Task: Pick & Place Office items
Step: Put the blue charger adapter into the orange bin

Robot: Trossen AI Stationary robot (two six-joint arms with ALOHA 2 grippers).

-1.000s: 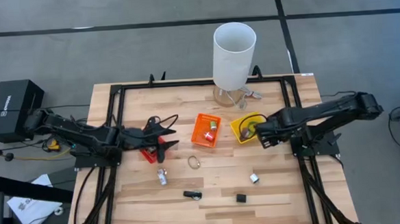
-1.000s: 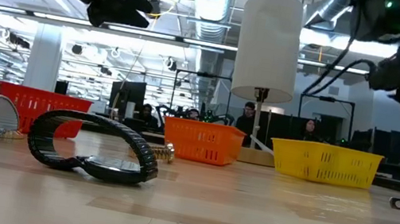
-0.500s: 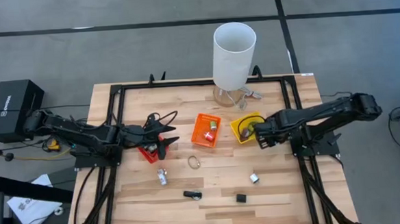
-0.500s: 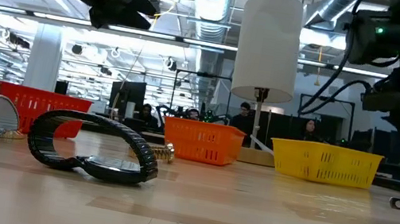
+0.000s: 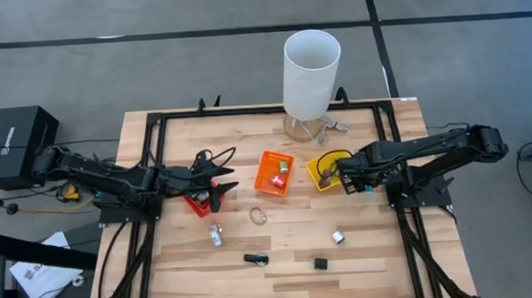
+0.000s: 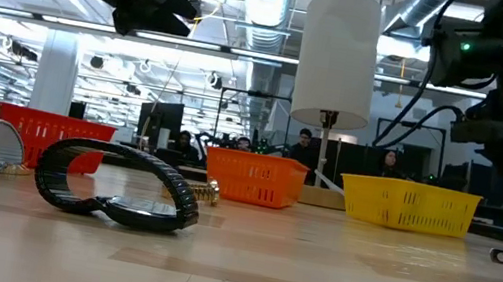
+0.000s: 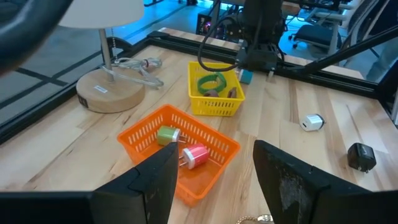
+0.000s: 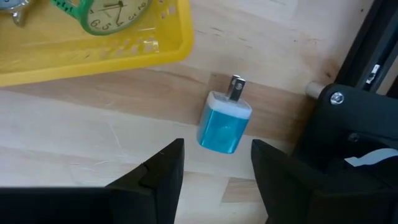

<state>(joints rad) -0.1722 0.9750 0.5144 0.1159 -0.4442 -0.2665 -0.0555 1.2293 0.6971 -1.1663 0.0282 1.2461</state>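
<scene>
Near worktop's right edge, beside yellow bin [image 8: 93, 43]: blue plug adapter [image 8: 224, 127] lies flat on wood, prongs toward frame. Right gripper [image 8: 214, 168] hovers over it, fingers apart, empty. Adapter prob. light, rigid, smooth plastic — slippery; grip across flat sides of body, not prongs. Farther, toward left edge: left gripper [image 7: 211, 177] spread, empty, facing orange bin [image 7: 149, 134] w/ pink and green plugs.
</scene>
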